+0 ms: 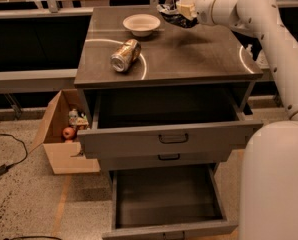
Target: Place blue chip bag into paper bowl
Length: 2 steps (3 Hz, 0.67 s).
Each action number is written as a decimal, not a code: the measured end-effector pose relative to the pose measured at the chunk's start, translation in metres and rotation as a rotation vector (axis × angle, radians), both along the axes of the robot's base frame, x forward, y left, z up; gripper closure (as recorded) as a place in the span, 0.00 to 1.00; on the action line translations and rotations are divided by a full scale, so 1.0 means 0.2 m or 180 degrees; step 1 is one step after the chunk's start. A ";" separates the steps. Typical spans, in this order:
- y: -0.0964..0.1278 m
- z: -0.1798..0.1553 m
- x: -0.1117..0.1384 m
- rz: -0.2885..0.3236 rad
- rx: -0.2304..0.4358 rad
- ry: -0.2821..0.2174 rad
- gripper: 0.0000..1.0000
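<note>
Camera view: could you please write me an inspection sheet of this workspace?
Surface: dark grey cabinet top.
Job's things: crumpled dark blue foil chip bag held above the top, right of the empty round off-white paper bowl.
Clutter: gold-brown drink can lying on its side.
Gripper: over the top's far side, shut on the bag.
Cables: black cable on the floor, left.
Surroundings: two open drawers; open cardboard box holding small items, left.
</note>
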State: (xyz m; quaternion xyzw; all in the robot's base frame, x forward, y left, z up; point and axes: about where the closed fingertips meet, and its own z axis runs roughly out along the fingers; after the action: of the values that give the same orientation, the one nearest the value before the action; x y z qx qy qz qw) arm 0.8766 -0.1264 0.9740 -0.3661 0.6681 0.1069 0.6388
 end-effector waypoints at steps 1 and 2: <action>0.05 0.16 0.04 0.0063 -0.0063 -0.0289 1.00; 0.15 0.23 0.08 0.0156 -0.0041 -0.0428 1.00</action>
State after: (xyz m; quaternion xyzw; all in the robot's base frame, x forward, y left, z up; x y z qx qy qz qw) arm 0.8922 -0.0970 1.0209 -0.3929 0.6153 0.0934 0.6770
